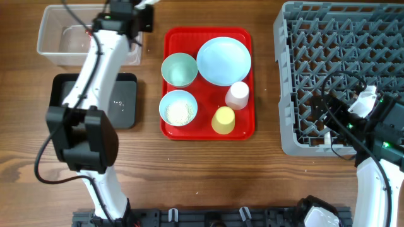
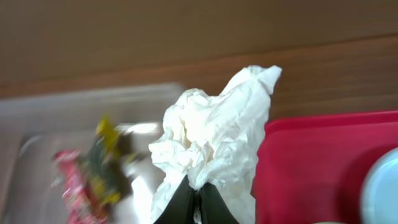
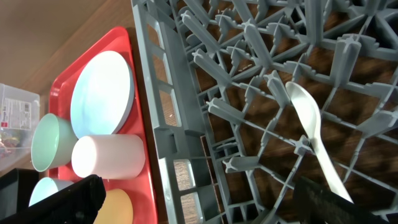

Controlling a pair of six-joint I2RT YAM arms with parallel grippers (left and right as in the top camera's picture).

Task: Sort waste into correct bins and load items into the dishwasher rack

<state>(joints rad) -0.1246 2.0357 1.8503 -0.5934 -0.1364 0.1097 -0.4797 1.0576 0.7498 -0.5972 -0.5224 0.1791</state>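
My left gripper (image 1: 145, 7) (image 2: 196, 190) is shut on a crumpled silvery white wrapper (image 2: 217, 124), held up between the clear tub (image 1: 57, 38) and the red tray (image 1: 208, 94). Red and yellow wrappers (image 2: 81, 177) lie blurred in the tub. On the red tray are the pale blue plate (image 1: 223, 60), an empty bowl (image 1: 179, 69), a bowl with rice grains (image 1: 178, 108), the white cup (image 1: 238, 95) and the yellow cup (image 1: 223, 120). My right gripper (image 1: 338, 123) (image 3: 199, 205) is open over the front left edge of the grey rack (image 1: 341, 38). The white spoon (image 3: 311, 134) lies in the rack.
The black tray (image 1: 123, 101) sits in front of the clear tub, partly under my left arm. The red tray lies between the bins and the rack, with bare wood around it. The right arm's cables hang over the rack's front corner.
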